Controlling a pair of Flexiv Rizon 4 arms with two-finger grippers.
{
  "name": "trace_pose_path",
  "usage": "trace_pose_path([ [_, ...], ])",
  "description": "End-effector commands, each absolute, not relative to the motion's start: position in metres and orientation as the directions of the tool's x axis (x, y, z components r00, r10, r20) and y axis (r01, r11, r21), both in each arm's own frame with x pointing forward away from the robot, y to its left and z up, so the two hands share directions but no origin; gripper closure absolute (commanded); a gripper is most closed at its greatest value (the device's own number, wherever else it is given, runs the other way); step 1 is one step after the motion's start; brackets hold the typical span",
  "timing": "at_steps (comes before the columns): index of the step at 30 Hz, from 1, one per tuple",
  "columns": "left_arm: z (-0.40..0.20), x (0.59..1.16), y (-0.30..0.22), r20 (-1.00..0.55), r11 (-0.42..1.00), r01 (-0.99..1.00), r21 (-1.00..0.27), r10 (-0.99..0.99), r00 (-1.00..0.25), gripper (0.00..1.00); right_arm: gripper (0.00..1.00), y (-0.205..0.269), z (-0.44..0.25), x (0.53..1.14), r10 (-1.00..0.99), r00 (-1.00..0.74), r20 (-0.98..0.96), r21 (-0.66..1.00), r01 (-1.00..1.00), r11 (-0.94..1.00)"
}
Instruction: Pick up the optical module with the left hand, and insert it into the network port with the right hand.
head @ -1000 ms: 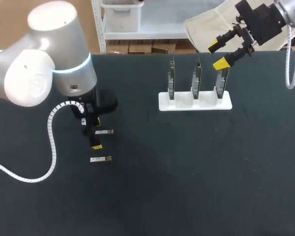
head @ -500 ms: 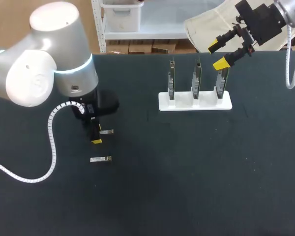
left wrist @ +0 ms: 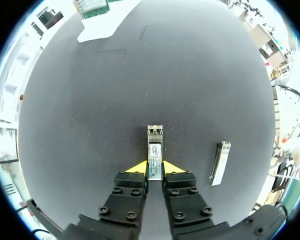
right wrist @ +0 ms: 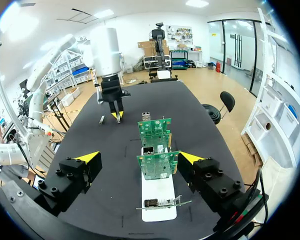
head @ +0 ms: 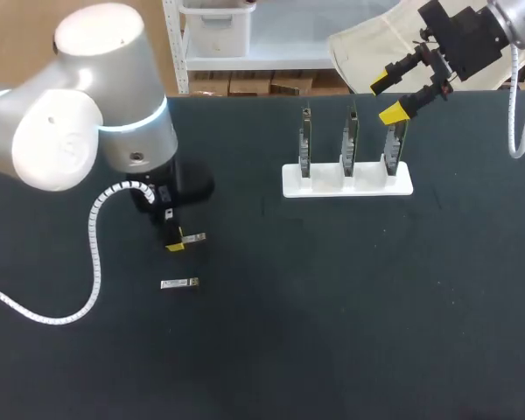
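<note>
**Head view.** Left of centre, the left tool (head: 177, 241) is clamped on the optical module (head: 191, 237). A spare module (head: 179, 283) lies on the table (head: 332, 306) just below it. At upper right, the right tool (head: 387, 98) stands apart, near the circuit boards (head: 348, 140) in their white stand (head: 347, 185).

**Left wrist view.** Both fingers pinch the module's rear, and its nose projects ahead.

**Right wrist view.** The fingers are wide with nothing held, and the boards stand ahead of them.

The grasp is judged done; transfer to the right tool and insertion into the port remain.

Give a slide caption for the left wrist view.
Left end effector shut on a module; second module lies beside it.
</note>
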State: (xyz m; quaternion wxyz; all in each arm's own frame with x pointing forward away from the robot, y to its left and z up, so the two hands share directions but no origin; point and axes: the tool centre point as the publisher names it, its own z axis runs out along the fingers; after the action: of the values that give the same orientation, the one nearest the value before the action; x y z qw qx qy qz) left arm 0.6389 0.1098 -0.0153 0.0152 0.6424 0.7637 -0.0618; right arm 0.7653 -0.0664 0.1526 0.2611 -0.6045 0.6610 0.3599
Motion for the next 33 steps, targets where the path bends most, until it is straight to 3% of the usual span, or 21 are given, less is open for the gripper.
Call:
trace_pose_path([
  [1, 0.000, 0.639, 0.118, -0.200, 0.173, 0.982, -0.074, 0.962, -0.184, 1.00, 0.00, -0.067, 0.152, 0.765, -0.610, -0.132, -0.781, 0.159, -0.987, 0.009],
  [12, 0.072, 0.652, 0.111, -0.535, 0.209, 0.977, -0.034, 0.822, -0.195, 1.00, 0.00, -0.067, 0.152, 0.765, -0.610, -0.132, -0.781, 0.159, -0.987, 0.009],
  [33, 0.072, 0.652, 0.111, -0.535, 0.209, 0.977, -0.034, 0.822, -0.195, 1.00, 0.00, -0.067, 0.152, 0.765, -0.610, -0.132, -0.781, 0.159, -0.987, 0.009],
])
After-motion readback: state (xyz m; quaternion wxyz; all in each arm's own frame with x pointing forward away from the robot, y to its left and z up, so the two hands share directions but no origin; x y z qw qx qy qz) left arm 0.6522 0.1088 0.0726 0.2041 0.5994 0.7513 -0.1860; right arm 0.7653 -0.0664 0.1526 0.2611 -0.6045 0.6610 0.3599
